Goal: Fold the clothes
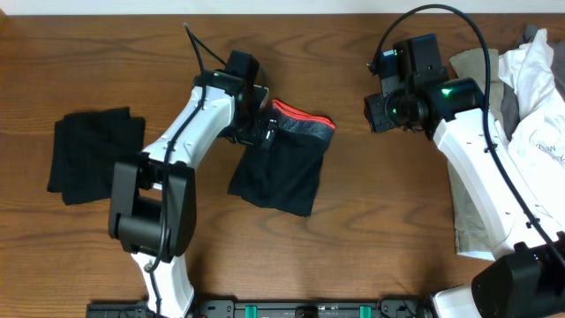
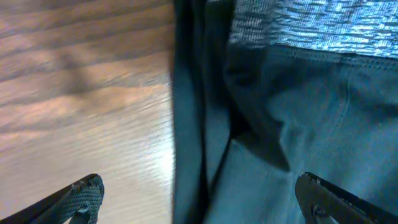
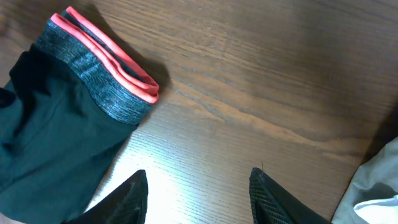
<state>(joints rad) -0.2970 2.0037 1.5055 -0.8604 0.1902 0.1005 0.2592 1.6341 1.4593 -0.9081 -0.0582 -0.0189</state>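
The dark navy trousers (image 1: 281, 168) lie folded into a small packet at the table's middle, with the grey, red-edged waistband (image 1: 305, 124) on its far side. My left gripper (image 1: 258, 128) hovers at the packet's left edge. In the left wrist view it (image 2: 199, 199) is open wide, one fingertip (image 2: 87, 193) over bare wood and the other over the navy cloth (image 2: 298, 124), holding nothing. My right gripper (image 1: 375, 110) hangs to the right of the trousers. It (image 3: 198, 186) stands open over bare table, apart from the waistband (image 3: 106, 74).
A folded black garment (image 1: 93, 152) lies at the left. A loose heap of white and khaki clothes (image 1: 530, 79) fills the right edge, partly under the right arm; a white corner (image 3: 379, 186) shows in the right wrist view.
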